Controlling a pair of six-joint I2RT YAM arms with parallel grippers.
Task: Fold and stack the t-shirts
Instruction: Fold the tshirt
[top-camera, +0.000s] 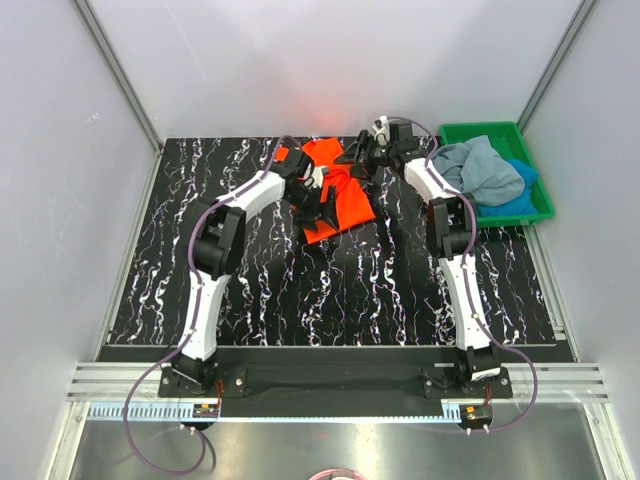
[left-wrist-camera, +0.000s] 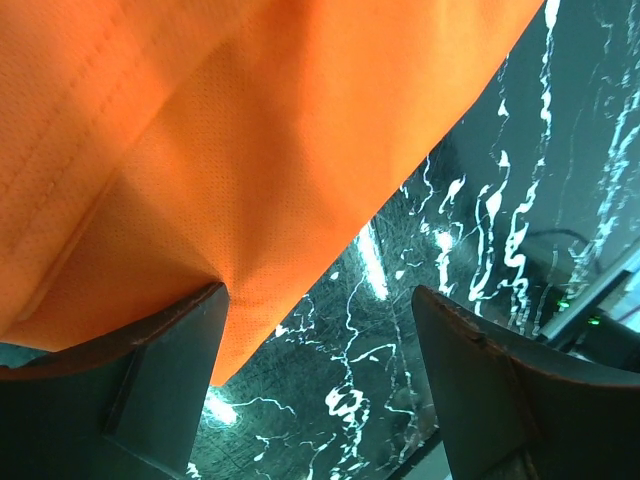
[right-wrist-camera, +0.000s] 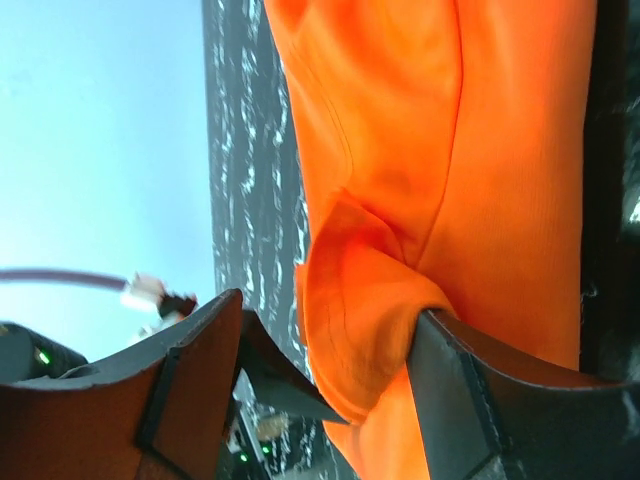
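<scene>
- At the near edge of the counter (top-camera: 330, 290), my two arms stand bolted side by side, both reaching away towards the far half.
- Further out, the left tool (top-camera: 320, 200) sits at the orange t-shirt (top-camera: 345, 212). Its jaws are spread wide and pinch nothing. In the left wrist view the left tool (left-wrist-camera: 318, 300) has a hanging corner of cloth resting against one finger only.
- The orange t-shirt lies bunched in the far middle of the counter, not yet folded. I judge it light, limp and fine-knit, likely to sag and slide off a single finger. I would take it at a hemmed edge or corner, one per tool, and pinch firmly.
- Just beyond, the right tool (top-camera: 357, 160) is at the shirt's far end. In its wrist view the right tool (right-wrist-camera: 328, 305) is also wide apart, with a ridge of orange cloth standing between the fingers and touching one, not clamped.
- In the far right corner a green tray (top-camera: 480, 129) holds the grey-blue t-shirt (top-camera: 478, 165), heaped over the bright blue t-shirt (top-camera: 522, 200).
- The counter is dark, white-veined and looks smooth, so I expect cloth to drag easily. Plain pale walls (top-camera: 300, 60) close in on three sides.
</scene>
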